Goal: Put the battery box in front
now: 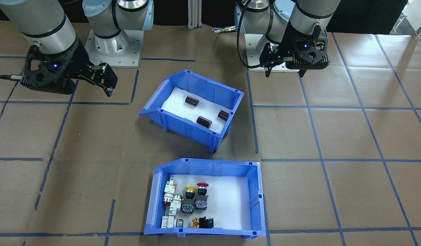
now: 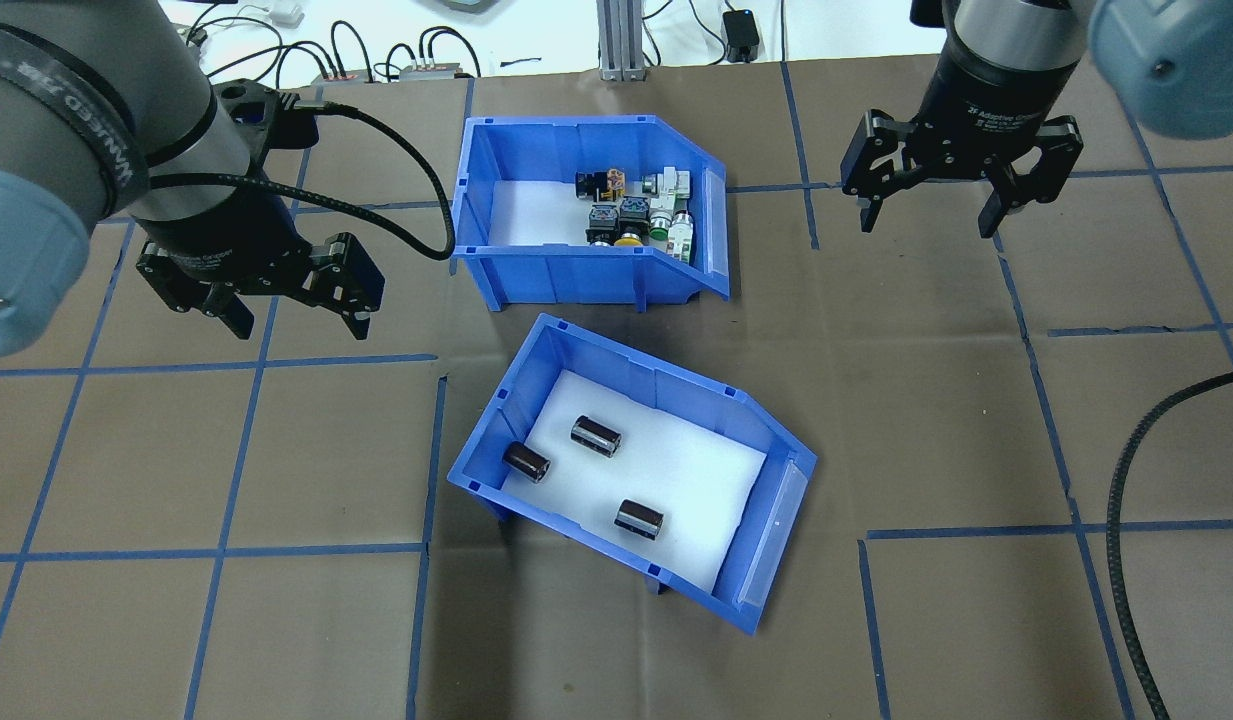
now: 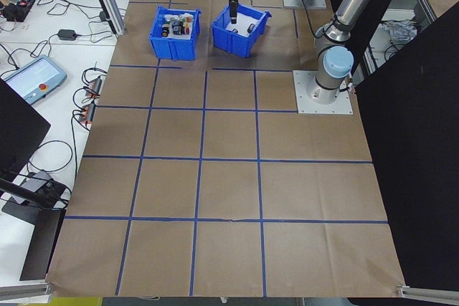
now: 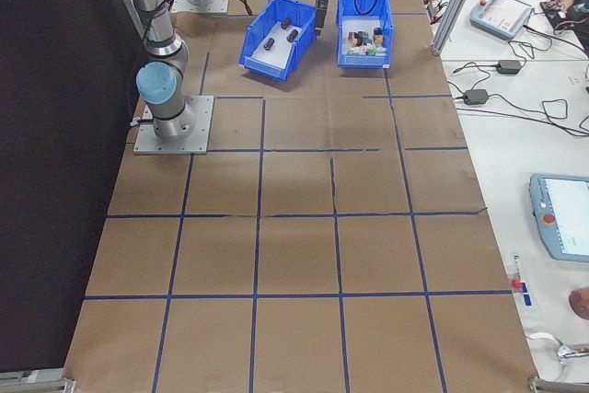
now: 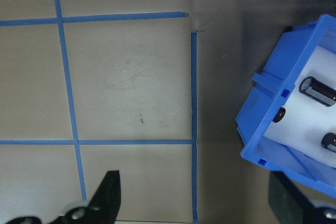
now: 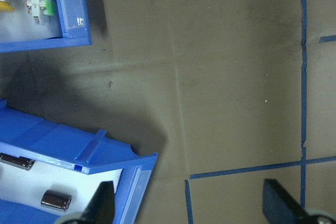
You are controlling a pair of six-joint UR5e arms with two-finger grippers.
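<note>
The battery box (image 2: 656,375) is a blue bin with a white foam floor, sitting askew in the middle of the table. Three dark cylindrical batteries (image 2: 596,436) lie loose on the foam. It sits on the robot's side of the other blue bin. My left gripper (image 2: 301,325) hangs open above bare paper to the box's left, holding nothing. In the left wrist view the box's corner (image 5: 273,124) lies at the right edge. My right gripper (image 2: 926,222) is open and empty, high and off to the far right of both bins. In the right wrist view the box (image 6: 63,150) shows at lower left.
A same-shaped blue bin (image 2: 576,270) holding several colourful push-button switches (image 2: 636,215) stands just beyond the battery box. Brown paper with blue tape lines covers the table (image 2: 276,470). A black cable (image 2: 1126,480) loops at the right. The arm bases (image 1: 114,51) stand behind.
</note>
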